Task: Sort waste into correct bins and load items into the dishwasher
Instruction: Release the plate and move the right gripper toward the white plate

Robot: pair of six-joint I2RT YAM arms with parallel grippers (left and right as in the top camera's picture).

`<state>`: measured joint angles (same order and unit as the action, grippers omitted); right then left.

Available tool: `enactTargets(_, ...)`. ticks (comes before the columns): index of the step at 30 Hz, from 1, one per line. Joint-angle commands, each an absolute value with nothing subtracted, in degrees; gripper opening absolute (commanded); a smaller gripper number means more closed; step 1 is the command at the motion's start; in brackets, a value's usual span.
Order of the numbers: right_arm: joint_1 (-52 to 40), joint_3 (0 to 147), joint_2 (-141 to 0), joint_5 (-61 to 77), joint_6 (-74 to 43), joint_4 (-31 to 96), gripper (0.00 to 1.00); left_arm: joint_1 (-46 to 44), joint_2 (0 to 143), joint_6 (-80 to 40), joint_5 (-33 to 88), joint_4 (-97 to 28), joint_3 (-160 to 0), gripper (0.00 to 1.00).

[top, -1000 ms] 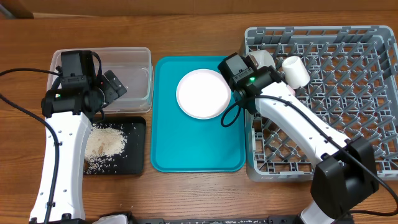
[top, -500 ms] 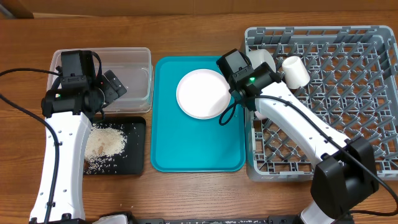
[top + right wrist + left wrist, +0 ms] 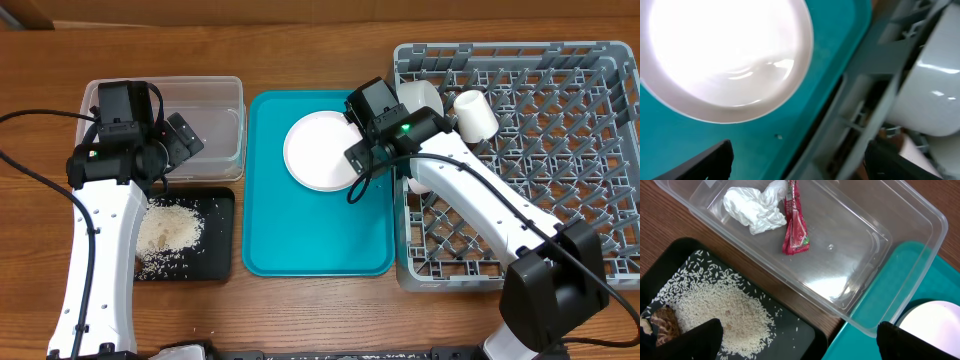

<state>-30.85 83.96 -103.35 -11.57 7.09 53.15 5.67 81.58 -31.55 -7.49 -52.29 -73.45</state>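
**Wooden table [image 3: 320, 25], dishes partly hidden**

On the wood, side by side: clear tub [image 3: 875, 255] and black tray [image 3: 222, 245] at the left, teal tray [image 3: 300, 235] in the middle, grey rack [image 3: 560, 170] at the right.

Up over the near edge of the tub, left claw [image 3: 807, 341], fingers far apart, holding nothing. Only two dark tips in the wrist view, cut off at the bottom corners.

Inside the tub, white tissue [image 3: 755, 207] and red wrapper [image 3: 796, 222], touching.

On the black tray, a heap of rice [image 3: 725, 312]. Beside it, a brown ridged piece, cut off at the left edge.

Over the right side of the teal tray, right claw [image 3: 807, 162], fingers apart and empty, just beside the pink-white plate [image 3: 315, 155]. Up close, all glare and blur on the plate. From above, right rim tucked under the claw.

In the rack's top left corner, one white cup [image 3: 476, 115]. Next to it, maybe a bowl [image 3: 425, 97], mostly hidden behind the arm.
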Motion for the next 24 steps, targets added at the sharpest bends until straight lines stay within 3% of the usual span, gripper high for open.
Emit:
enactTargets(1,-31.0,83.6,-103.3,-5.7,0.2,53.3,0.82,5.7,81.3,-32.4,-7.4,-52.1,-74.2,1.0)
enactTargets(9,-31.0,83.6,-103.3,-5.7,-3.3,60.0,0.65,5.7,81.3,-32.4,-7.4,-52.1,-74.2,1.0)
enactTargets(24,-30.9,83.6,-103.3,-8.1,-3.3,70.9,0.64,5.7,81.3,-32.4,-7.4,-52.1,-74.2,1.0)
